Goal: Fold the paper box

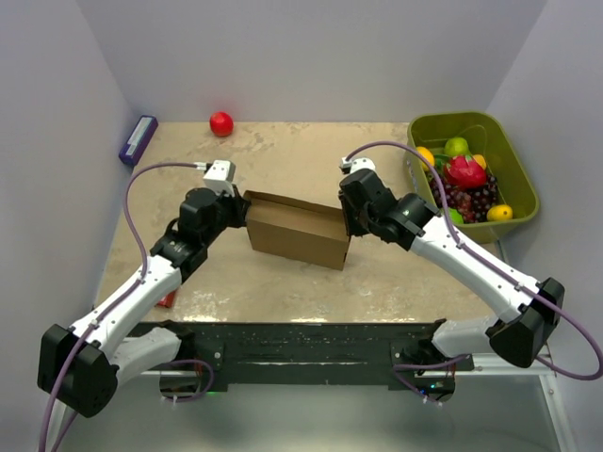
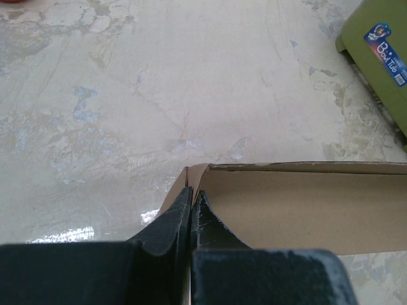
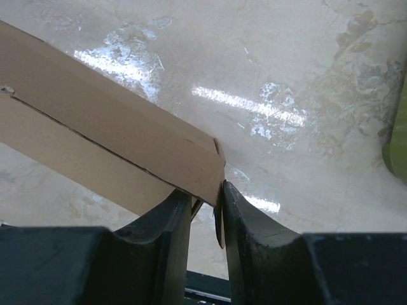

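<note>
The brown paper box is held up as an open shallow rectangle above the middle of the table, between both arms. My left gripper is at its left end. In the left wrist view the left gripper is shut on the end wall of the paper box, one finger outside and one inside. My right gripper is at the right end. In the right wrist view the right gripper stands open with a gap between its fingers. The corner of the paper box sits in that gap, its thin edge against the right finger.
A green bin of fruit stands at the back right; its wall also shows in the left wrist view. A red ball and a purple block lie at the back left. Something small and red lies under the left arm.
</note>
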### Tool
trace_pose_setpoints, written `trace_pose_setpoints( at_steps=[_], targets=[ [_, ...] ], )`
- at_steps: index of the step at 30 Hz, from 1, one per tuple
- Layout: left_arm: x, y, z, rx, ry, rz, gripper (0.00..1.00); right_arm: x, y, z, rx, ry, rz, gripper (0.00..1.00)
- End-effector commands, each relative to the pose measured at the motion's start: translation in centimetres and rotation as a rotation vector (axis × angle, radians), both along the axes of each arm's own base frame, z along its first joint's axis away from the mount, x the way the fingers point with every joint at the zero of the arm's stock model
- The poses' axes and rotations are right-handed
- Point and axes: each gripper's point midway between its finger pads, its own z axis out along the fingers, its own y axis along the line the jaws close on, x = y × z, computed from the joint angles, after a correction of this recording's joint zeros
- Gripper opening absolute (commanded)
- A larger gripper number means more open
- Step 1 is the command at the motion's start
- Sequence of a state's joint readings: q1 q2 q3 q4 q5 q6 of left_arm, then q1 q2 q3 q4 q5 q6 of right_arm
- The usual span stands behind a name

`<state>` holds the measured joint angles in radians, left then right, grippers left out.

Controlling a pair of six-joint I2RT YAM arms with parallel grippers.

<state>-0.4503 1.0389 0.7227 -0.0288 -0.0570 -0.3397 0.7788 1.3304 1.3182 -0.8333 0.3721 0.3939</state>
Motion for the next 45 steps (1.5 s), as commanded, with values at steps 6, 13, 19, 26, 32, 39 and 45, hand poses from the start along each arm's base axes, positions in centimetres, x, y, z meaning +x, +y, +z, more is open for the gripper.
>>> trace_pose_setpoints(
  at_steps=[6, 13, 19, 26, 32, 39, 45],
  targets=[
    [-2.5, 0.9, -5.6, 0.134, 0.203, -0.017, 0.0, -1.5, -2.0, 0.9, 0.013, -0.005, -0.064, 0.38],
    [-2.7, 0.7, -5.6, 0.136, 0.203, -0.027, 0.0, -1.6, -2.1, -0.3, -0.014, 0.022, -0.063, 0.31],
    [-2.8, 0.6, -5.8, 0.154, 0.199, -0.04, 0.0, -1.9, -2.1, 0.0, 0.001, 0.026, -0.058, 0.1],
    [-3.4, 0.1, -6.6, 0.197, 0.21, -0.053, 0.0, -0.8, -0.6, 1.3, 0.129, 0.033, -0.025, 0.0],
    [-3.7, 0.1, -7.4, 0.25, 0.224, -0.036, 0.0, 0.4, -1.0, 1.3, 0.199, 0.067, -0.034, 0.0],
    [-4.1, 0.2, -8.1, 0.3, 0.236, -0.022, 0.0, 1.5, -1.1, 2.0, 0.298, 0.091, -0.023, 0.0],
    [-4.2, 0.2, -8.5, 0.337, 0.241, -0.016, 0.0, 2.3, -1.3, 2.5, 0.332, 0.099, -0.031, 0.0]
  ],
)
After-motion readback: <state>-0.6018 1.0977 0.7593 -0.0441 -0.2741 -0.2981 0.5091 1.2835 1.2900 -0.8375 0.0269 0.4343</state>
